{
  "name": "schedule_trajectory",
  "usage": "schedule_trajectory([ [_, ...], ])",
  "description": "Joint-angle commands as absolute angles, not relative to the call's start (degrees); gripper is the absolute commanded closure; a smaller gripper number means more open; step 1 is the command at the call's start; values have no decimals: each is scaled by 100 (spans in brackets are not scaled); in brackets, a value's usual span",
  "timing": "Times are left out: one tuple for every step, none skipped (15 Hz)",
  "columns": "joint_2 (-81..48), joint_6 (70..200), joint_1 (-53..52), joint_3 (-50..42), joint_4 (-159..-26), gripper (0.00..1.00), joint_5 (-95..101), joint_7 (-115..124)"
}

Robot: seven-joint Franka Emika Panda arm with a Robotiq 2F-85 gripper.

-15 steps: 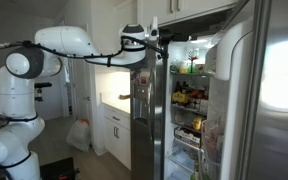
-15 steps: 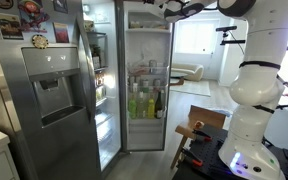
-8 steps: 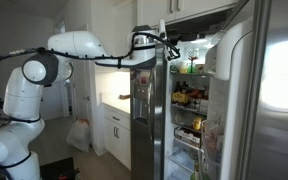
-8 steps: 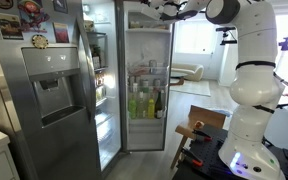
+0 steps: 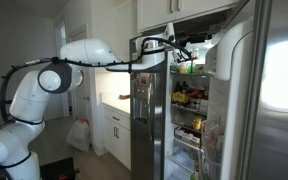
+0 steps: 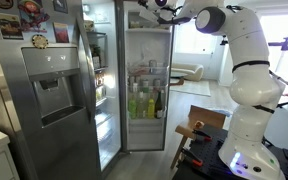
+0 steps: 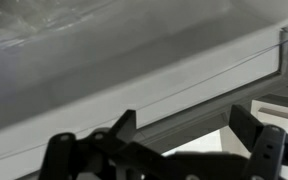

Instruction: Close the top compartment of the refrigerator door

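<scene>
The refrigerator stands with one door open in both exterior views. The open door (image 6: 149, 60) carries shelves of bottles (image 6: 144, 102); its top compartment (image 6: 147, 22) is right under my gripper (image 6: 160, 6). In an exterior view my gripper (image 5: 177, 46) reaches in at the top of the fridge opening, beside the steel door (image 5: 146, 100). In the wrist view a white, part-translucent plastic compartment cover (image 7: 134, 70) fills the frame just beyond my gripper (image 7: 187, 128). The two dark fingers stand wide apart with nothing between them. I cannot tell whether they touch the cover.
Another steel door with a water dispenser (image 6: 49, 88) and magnets stands to one side. Fridge shelves hold food (image 5: 189, 98), and a large door (image 5: 254, 90) is in the foreground. White kitchen cabinets (image 5: 114, 130), a bag on the floor (image 5: 78, 133) and a wooden stand (image 6: 192, 132) are nearby.
The arm has stretched further towards the fridge. The gripper moved along the top of the open door, deeper towards the top compartment. It stays open.
</scene>
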State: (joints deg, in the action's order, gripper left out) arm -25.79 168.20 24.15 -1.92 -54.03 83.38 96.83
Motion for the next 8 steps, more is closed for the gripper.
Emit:
schedule_trajectory([
  [-3113, 16715, 2423, -246, -4600, 0, 8355, 9700],
  [-3196, 16707, 2425, -255, -4483, 0, 8355, 9700],
  [-3283, 16709, 2424, -265, -4352, 0, 8362, 9719],
  [-3339, 16710, 2417, -273, -4254, 0, 8373, 9734],
  [-3356, 16739, 2421, -258, -4220, 0, 8349, 9726],
  [-3349, 16772, 2432, -229, -4223, 0, 8307, 9698],
  [-3317, 16815, 2439, -197, -4254, 0, 8264, 9695],
  [-3261, 16851, 2446, -151, -4325, 0, 8199, 9658],
])
